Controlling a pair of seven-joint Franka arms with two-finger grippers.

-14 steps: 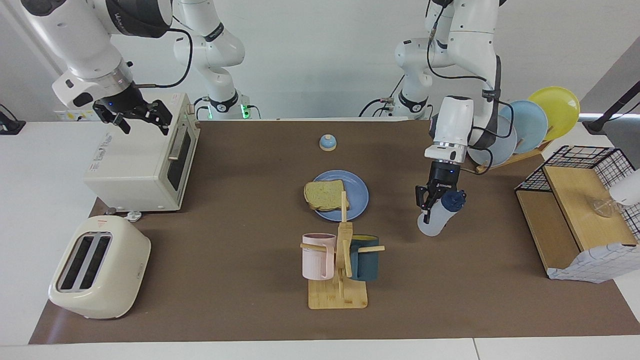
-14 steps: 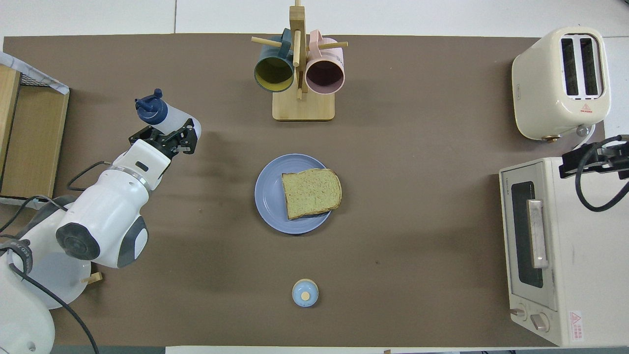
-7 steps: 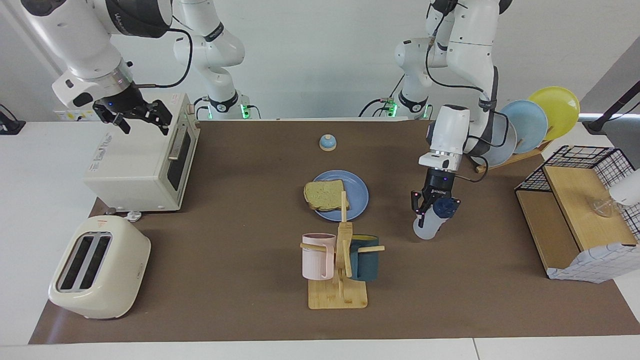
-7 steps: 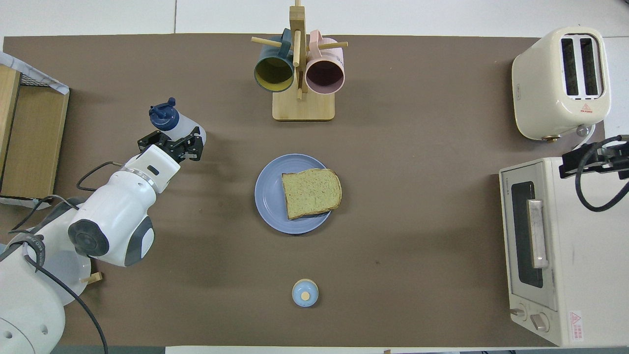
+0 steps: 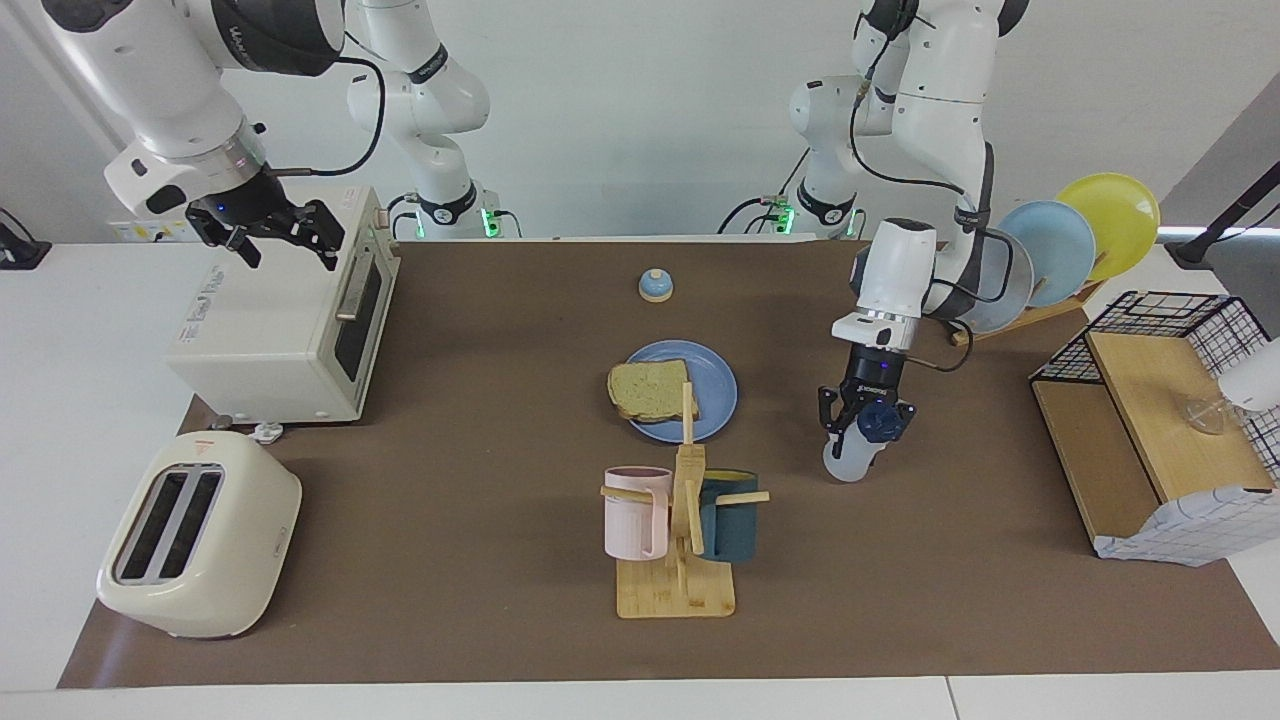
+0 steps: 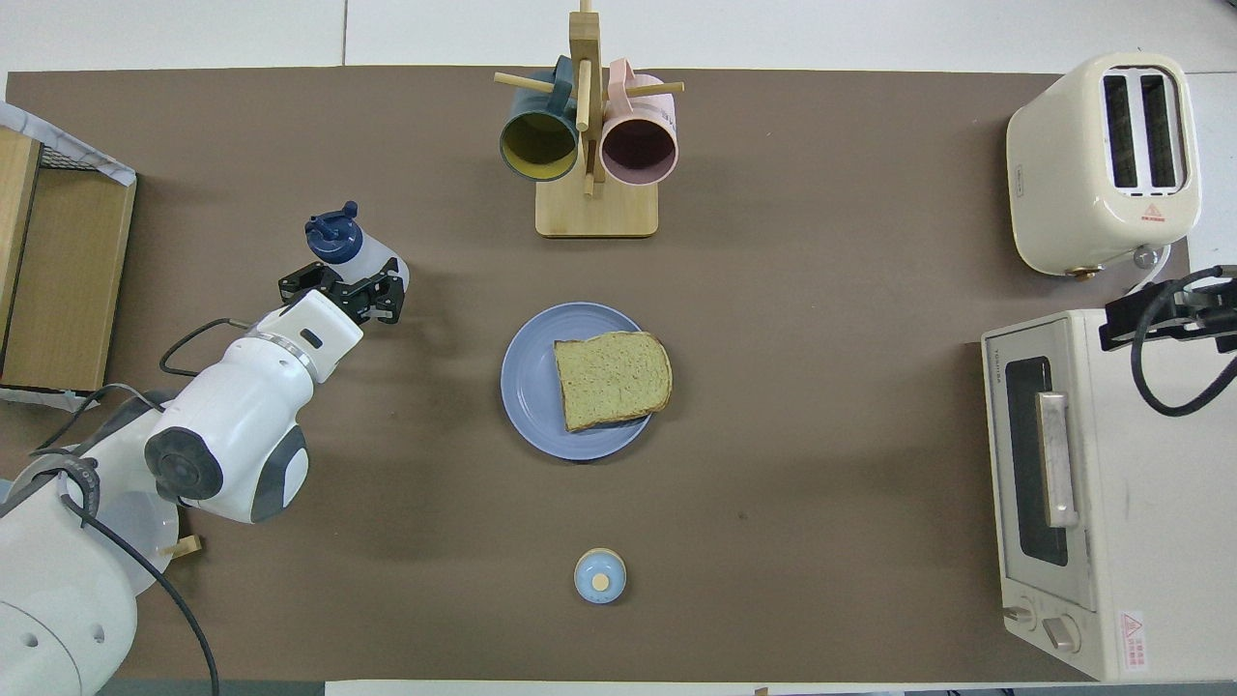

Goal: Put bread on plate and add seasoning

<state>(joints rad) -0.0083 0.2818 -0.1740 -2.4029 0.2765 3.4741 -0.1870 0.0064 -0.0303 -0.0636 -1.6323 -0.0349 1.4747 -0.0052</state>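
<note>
Item 1, bread (image 5: 650, 389): I log one slice lying on the blue plate (image 5: 715, 395), centre of the facing frame; a crust edge overhangs the rim toward the right arm's end. I judge the first step done.

Item 2, seasoning bottle (image 5: 858, 446): translucent body, navy cap, tilted and held off the desk (image 5: 480, 400), right of centre in the facing frame, well apart from the plate.

Item 3, left tool (image 5: 862, 415): clamped narrow around the bottle just below the cap.

Item 4, right tool (image 5: 268, 232): jaws wide, nothing in them, waiting over the toaster oven (image 5: 290, 320) at upper left of the facing frame.

Step in hand, as I read it: lowering the seasoning to the desk.

Next move, my judgement: I set the bottle down on the desk where it is, clear of the mug tree (image 5: 680, 520), then open the left tool to let go.
</note>
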